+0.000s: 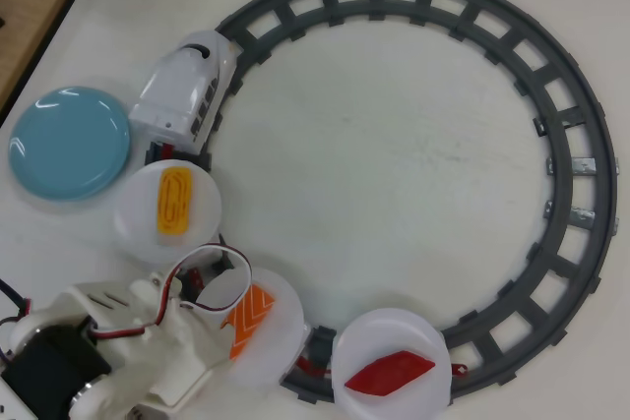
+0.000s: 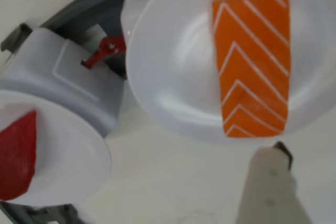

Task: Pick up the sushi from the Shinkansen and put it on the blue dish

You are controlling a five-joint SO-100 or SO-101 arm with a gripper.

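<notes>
**Gripper poised beside salmon sushi on train plate**

Nearest in the wrist view: one pale fingertip (image 2: 270,179) at five o'clock, just short of the white plate (image 2: 173,77). On that plate, toward two o'clock, the sushi (image 2: 254,61), orange with white chevrons, lying flat. At eight o'clock, a second plate with a red piece (image 2: 16,156).

From overhead: white gripper (image 1: 228,287) at seven o'clock of the grey ring track (image 1: 581,164), just left of the sushi (image 1: 251,320). Clenched or released: cannot tell, since only one finger shows clearly. Further round, at nine o'clock, a yellow egg piece (image 1: 174,201), then the Shinkansen (image 1: 185,90). Just left of that, off the track, the blue dish (image 1: 69,140), bare.

Best handled, probably, by descending with fingers either side of the sushi's narrow width, closing gently, lifting straight up to avoid tipping the plate.

Hidden: second finger out of the wrist frame; arm base cut off at the lower edge.
</notes>
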